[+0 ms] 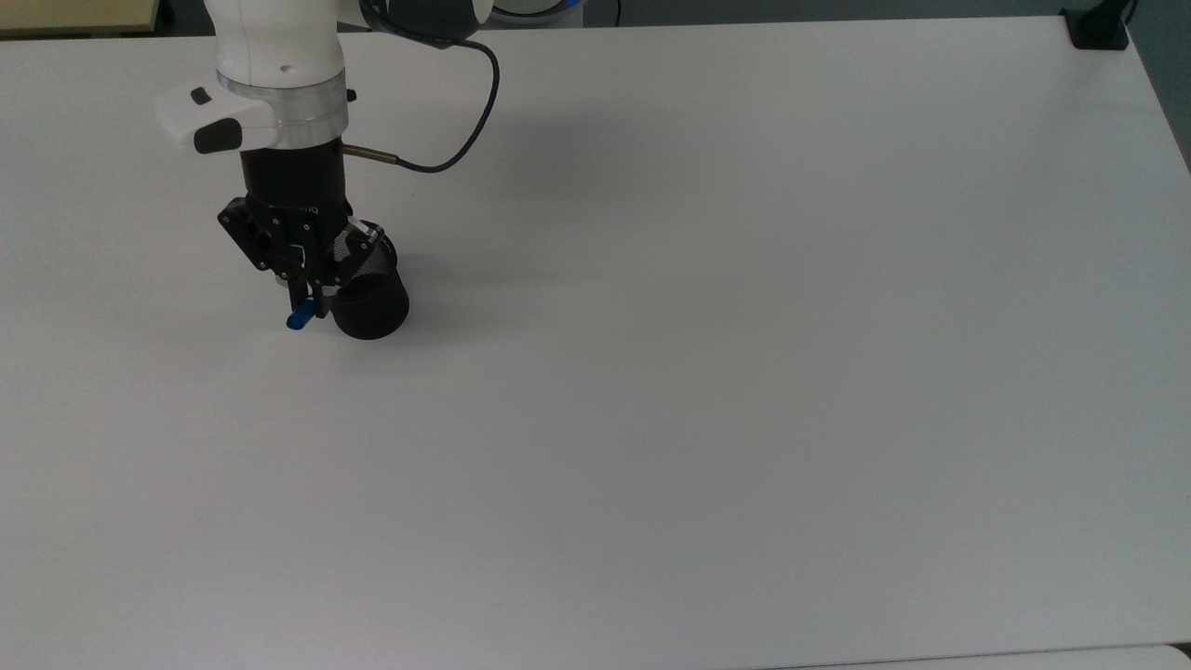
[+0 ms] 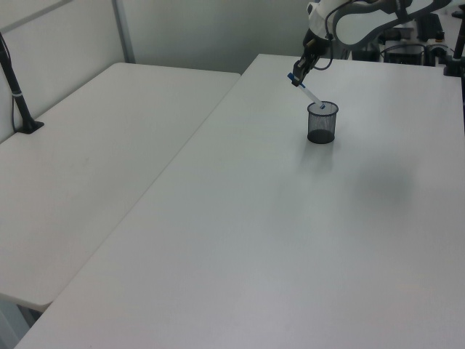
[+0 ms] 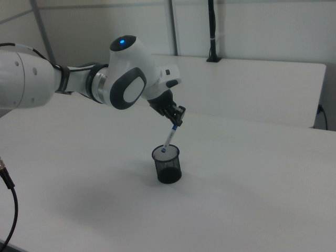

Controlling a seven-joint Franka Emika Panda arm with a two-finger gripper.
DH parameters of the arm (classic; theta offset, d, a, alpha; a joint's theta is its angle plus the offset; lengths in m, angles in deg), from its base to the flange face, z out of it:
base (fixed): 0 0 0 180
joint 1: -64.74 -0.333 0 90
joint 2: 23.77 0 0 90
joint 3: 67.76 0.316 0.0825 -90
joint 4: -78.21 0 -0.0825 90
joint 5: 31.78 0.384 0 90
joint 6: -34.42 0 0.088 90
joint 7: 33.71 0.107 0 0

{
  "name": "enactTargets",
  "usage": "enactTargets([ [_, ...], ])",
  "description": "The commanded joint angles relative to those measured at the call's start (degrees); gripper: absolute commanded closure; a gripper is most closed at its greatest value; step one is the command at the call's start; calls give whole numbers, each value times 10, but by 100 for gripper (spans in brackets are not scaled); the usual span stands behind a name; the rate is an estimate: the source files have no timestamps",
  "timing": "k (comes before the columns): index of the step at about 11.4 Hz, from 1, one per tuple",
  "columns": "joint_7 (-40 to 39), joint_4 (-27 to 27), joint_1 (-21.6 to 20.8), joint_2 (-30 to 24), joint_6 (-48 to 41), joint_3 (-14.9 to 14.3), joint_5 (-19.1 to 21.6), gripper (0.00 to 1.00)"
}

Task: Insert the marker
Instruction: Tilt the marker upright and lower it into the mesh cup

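A black mesh cup (image 1: 374,313) stands upright on the white table (image 1: 707,372), toward the top view's upper left. My gripper (image 1: 307,300) hangs over the cup's left rim in the top view, shut on the marker (image 1: 299,319). The marker is tilted, its blue cap uppermost. In the right view the gripper (image 3: 177,122) holds the marker (image 3: 169,137) near its upper end, and the lower tip sits at the mouth of the cup (image 3: 168,169). The left view shows the same: gripper (image 2: 298,76), slanted marker (image 2: 311,94), cup (image 2: 322,127).
A black cable (image 1: 456,149) loops from the wrist. A black clamp mount (image 1: 1098,28) sits on the table's corner at the top view's upper right. A second white table (image 2: 94,153) adjoins at the left view's left, with a black post (image 2: 18,94) on it.
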Motion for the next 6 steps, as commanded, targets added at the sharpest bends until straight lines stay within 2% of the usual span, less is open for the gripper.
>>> enactTargets([
  [1, -2, 29, -9, 3, 43, -5, 3, 100],
  [3, -5, 46, -9, 3, 54, -5, 1, 99],
  [6, -9, 55, -5, -1, 55, -6, 1, 89],
])
